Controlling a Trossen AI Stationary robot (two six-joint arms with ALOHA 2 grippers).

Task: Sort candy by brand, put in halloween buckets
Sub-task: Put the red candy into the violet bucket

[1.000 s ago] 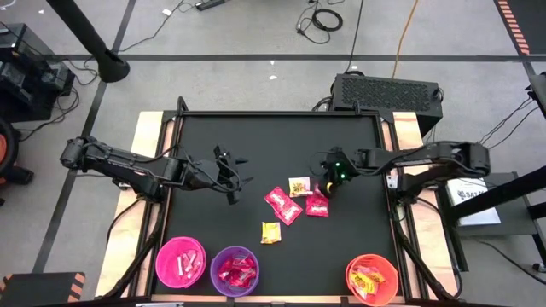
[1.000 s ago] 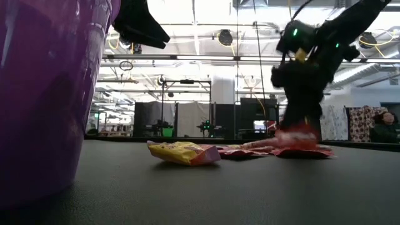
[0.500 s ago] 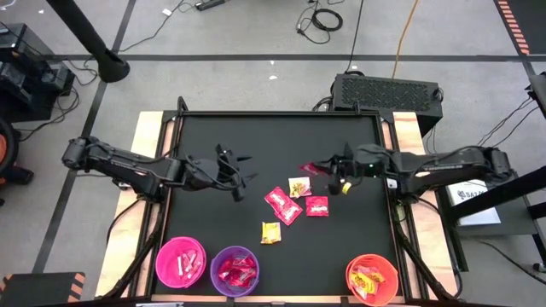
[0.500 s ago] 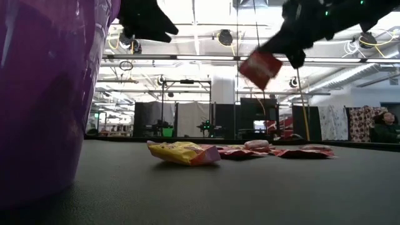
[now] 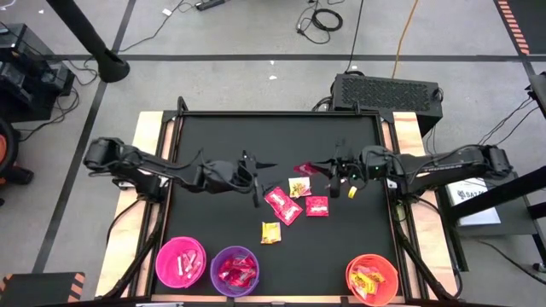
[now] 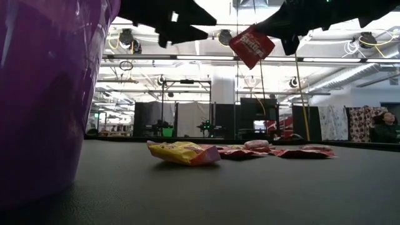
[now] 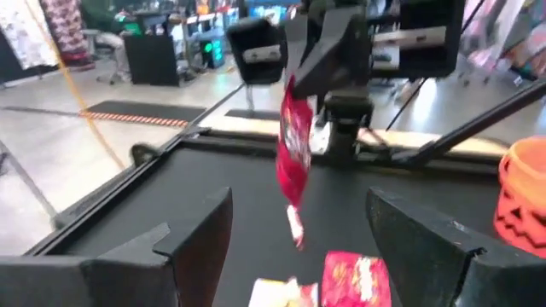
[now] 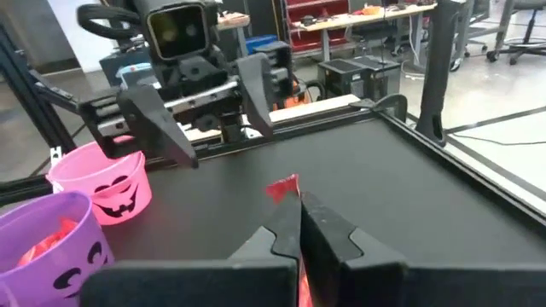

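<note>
Red foil shows between the fingertips of the right gripper (image 5: 322, 167), which is pressed together on a red packet (image 6: 251, 46) and holds it in the air above the middle of the black table (image 5: 213, 128). White lettering runs across the packet's face in the low view, but it is too small to read there. The left gripper (image 5: 258, 180) hovers just across from it with its fingers spread wide and nothing between them; the packet hangs between the two grippers, apart from the left one.

On the table below lie more candy: a large magenta packet (image 5: 282, 205), a smaller red one (image 5: 316, 205), a pale packet (image 5: 299, 187) with a yellow print, and a yellow packet (image 5: 270, 232) nearer the front edge.

Along the front edge stand the three buckets: the pink bucket (image 5: 180, 261) with pale packets in it, the purple bucket (image 5: 235, 270) touching it and holding red packets, and the orange bucket (image 5: 373, 278), well apart, holding yellow ones. Jack-o'-lantern faces mark the pink and purple pails in the right wrist view.
</note>
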